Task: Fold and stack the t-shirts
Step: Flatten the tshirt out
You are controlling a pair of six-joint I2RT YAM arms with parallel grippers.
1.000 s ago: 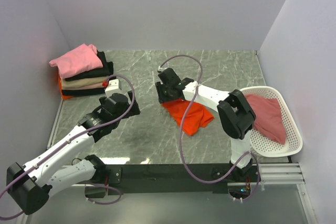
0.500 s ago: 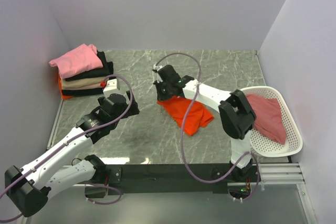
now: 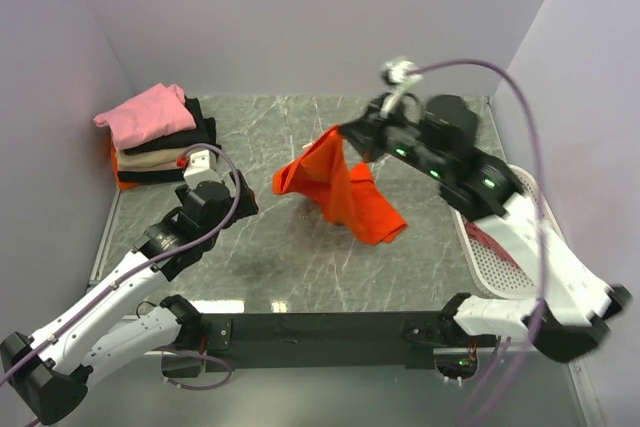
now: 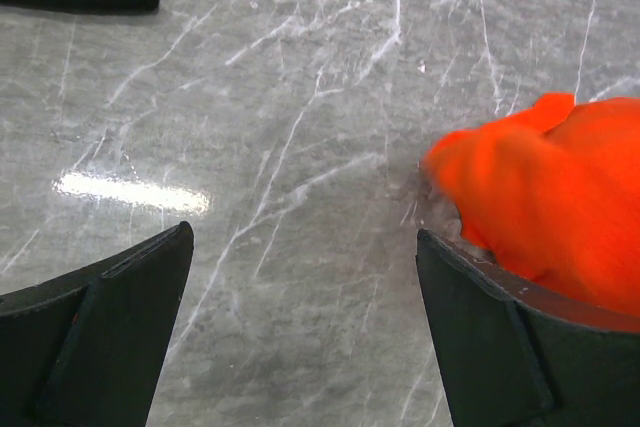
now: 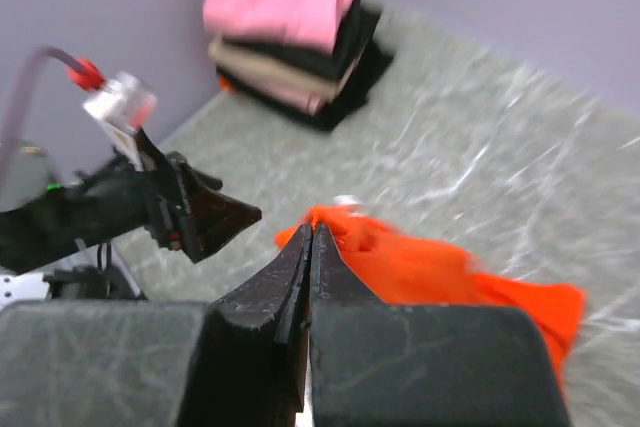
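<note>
One orange t-shirt (image 3: 345, 192) hangs from the right pincer (image 3: 343, 131), whose jaws are pressed together on a thin bit of its upper edge. The cloth falls below that pincer in a bunched drape, and its lowest part looks to rest on the desk (image 3: 270, 247). Our left pincer (image 4: 300, 242) is spread wide with nothing between its jaws. The t-shirt's nearest lobe sits just beyond its right-hand finger.

We judge the pinch to be the weak point. So little cloth is held that a quick swing or a tug from the part on the desk could pull it free. The shirt hangs folded on itself, so the left pincer may close on two layers, or on a sleeve instead of the matching corner, and the spread would then come out twisted. The two arms must also work near each other here, and a reach too far under the right pincer risks a knock.

The stack of folded t-shirts (image 3: 155, 137) lies close by, just beyond and slightly to the left of the left pincer. A dragging hem could disturb it later.
</note>
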